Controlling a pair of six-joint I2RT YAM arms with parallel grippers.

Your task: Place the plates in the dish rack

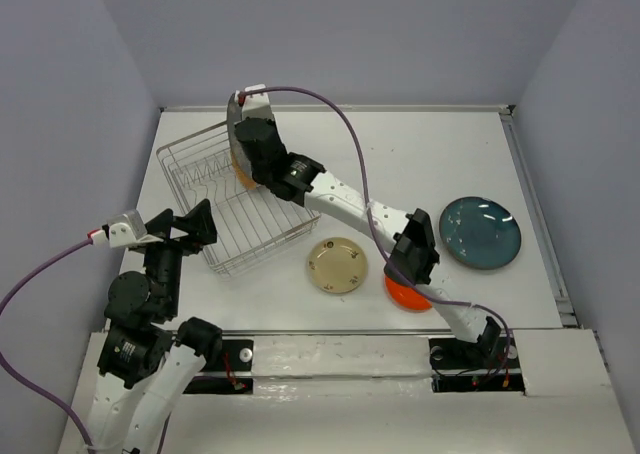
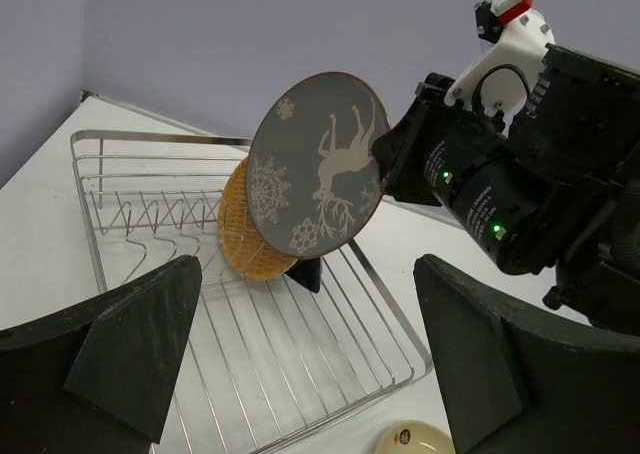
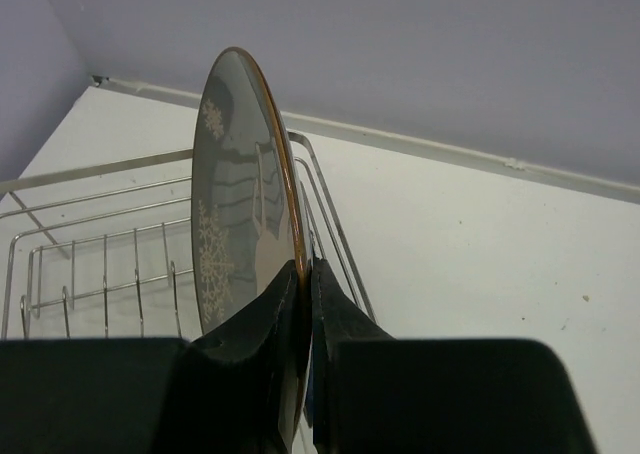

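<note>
A white table [image 1: 420, 154] fills the floor of the enclosure, closed in by plain lavender-grey walls [image 1: 350, 34] at the back and both sides. A thin pale strip [image 1: 400, 108] runs along the table's far edge where it meets the back wall. A few small dark specks [image 3: 583, 296] mark the tabletop.

SURFACE: white table [image 1: 430, 154] | ITEM 1: dish rack [image 1: 250, 229], standing on table directly below right claw [image 1: 240, 142] | ITEM 2: cream plate [image 1: 337, 265], flat, right of and nearer than claw | ITEM 3: orange-red plate [image 1: 405, 296], just right of cream plate, partly hidden by arm | ITEM 4: teal plate [image 1: 480, 232], flat, farthest right of claw, well apart
</note>
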